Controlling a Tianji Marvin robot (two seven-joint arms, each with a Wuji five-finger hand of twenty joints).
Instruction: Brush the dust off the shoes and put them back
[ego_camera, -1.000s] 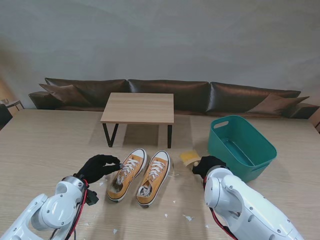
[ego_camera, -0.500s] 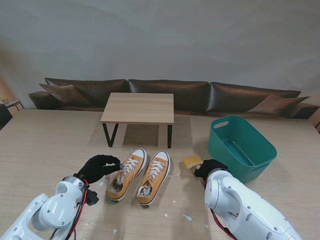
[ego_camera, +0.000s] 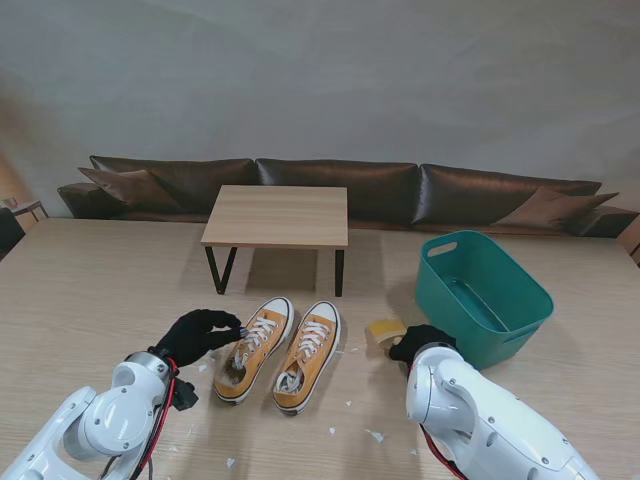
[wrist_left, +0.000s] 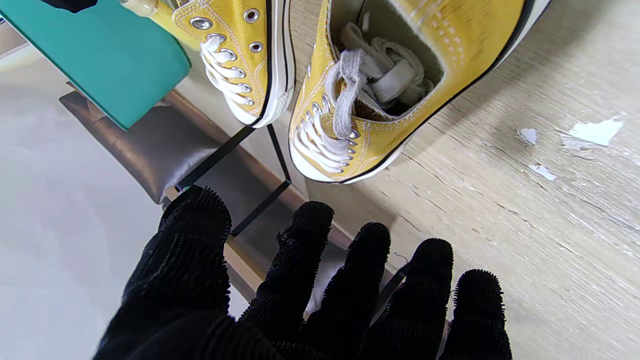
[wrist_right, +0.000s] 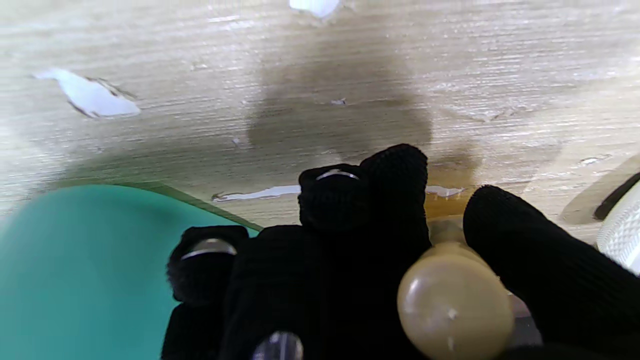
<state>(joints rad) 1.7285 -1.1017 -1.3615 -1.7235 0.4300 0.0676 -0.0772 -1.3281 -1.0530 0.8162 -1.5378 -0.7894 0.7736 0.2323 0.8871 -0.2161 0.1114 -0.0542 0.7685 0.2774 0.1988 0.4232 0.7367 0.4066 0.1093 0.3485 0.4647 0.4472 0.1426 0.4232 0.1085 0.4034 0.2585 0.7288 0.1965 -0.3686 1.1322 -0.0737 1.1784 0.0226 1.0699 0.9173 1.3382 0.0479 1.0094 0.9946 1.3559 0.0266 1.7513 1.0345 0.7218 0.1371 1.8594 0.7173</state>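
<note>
Right hand (ego_camera: 420, 341) clamped on brush (ego_camera: 384, 327), just right of the shoes (ego_camera: 280, 352); their toes point away from me. Left hand (ego_camera: 196, 335), fingers apart, empty, beside left shoe.

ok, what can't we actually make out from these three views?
- Brush: in the stand view the right hand covers the handle; in the right wrist view only the handle's round end shows, so the bristles can't be judged.
- Left hand: contact with the left shoe unclear; the left wrist view shows the fingers apart.
- White scraps: too small to identify.
- Basin floor: partly hidden by its near wall.
</note>
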